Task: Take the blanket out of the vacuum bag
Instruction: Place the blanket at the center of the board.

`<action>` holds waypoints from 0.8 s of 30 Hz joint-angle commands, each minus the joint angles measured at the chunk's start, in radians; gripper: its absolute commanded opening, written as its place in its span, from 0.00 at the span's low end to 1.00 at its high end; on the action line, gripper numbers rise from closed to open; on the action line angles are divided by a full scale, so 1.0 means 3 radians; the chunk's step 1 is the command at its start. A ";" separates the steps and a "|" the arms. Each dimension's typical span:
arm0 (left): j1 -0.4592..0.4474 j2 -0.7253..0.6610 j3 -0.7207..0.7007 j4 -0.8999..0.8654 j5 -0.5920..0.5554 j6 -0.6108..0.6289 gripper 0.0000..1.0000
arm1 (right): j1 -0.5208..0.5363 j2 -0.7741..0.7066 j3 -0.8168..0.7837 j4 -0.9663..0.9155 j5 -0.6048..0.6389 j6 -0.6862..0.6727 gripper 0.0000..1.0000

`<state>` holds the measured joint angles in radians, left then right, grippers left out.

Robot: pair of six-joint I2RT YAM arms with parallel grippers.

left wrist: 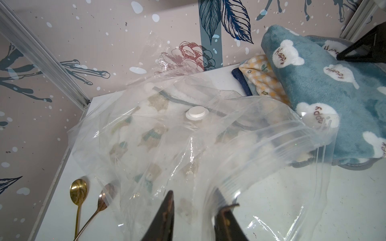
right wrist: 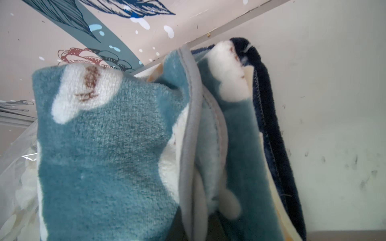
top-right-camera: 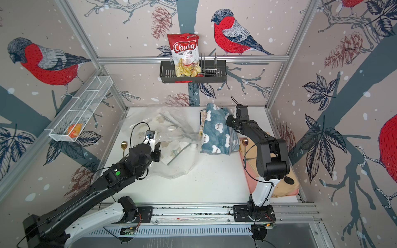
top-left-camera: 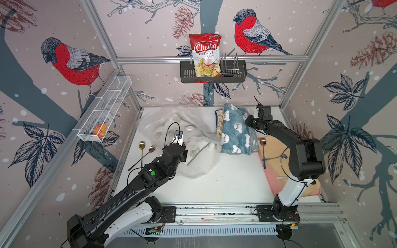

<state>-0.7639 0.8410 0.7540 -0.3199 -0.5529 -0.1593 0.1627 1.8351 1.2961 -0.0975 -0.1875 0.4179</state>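
Note:
The vacuum bag (top-left-camera: 193, 154) lies crumpled on the white table, its round white valve cap (left wrist: 197, 112) facing up, and white bear-print fabric (left wrist: 150, 135) shows inside it. A teal blanket (top-left-camera: 235, 133) with white bears lies outside the bag at the back right. One corner of it touches the bag's zip-seal edge (left wrist: 277, 137). My left gripper (left wrist: 194, 198) is over the bag's near side, jaws part-closed with bunched film between them. My right gripper (top-left-camera: 247, 121) is buried in the blanket's far edge, and the grey hem (right wrist: 188, 125) rises from it. Its fingers show on either side of the hem.
Two spoons (top-left-camera: 141, 146) lie left of the bag. Yellow-checked and navy cloths (left wrist: 263, 77) sit under the blanket. A pink tray (top-left-camera: 272, 169) with a beige pad and a spoon (top-left-camera: 262, 141) fills the right edge. A chips bag (top-left-camera: 205, 53) stands in a black rack, and a white wire basket (top-left-camera: 105, 111) hangs at the left.

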 commanded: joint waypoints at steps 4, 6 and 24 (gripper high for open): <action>0.0004 -0.0031 -0.0003 0.0119 -0.0029 0.0004 0.31 | 0.0075 0.0158 0.0124 0.0220 0.0294 0.0008 0.14; 0.0003 -0.0027 -0.0006 0.0123 -0.0024 0.0007 0.31 | 0.0096 0.0191 0.0203 0.0210 0.0369 -0.0001 0.15; 0.0005 -0.0038 0.0001 0.0111 -0.0039 0.0009 0.31 | 0.0229 0.0233 0.0544 -0.0376 0.1083 -0.0016 0.65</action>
<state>-0.7639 0.8326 0.7540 -0.3199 -0.5537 -0.1585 0.2211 1.9541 1.4639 -0.1848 0.0200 0.4179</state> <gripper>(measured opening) 0.312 0.644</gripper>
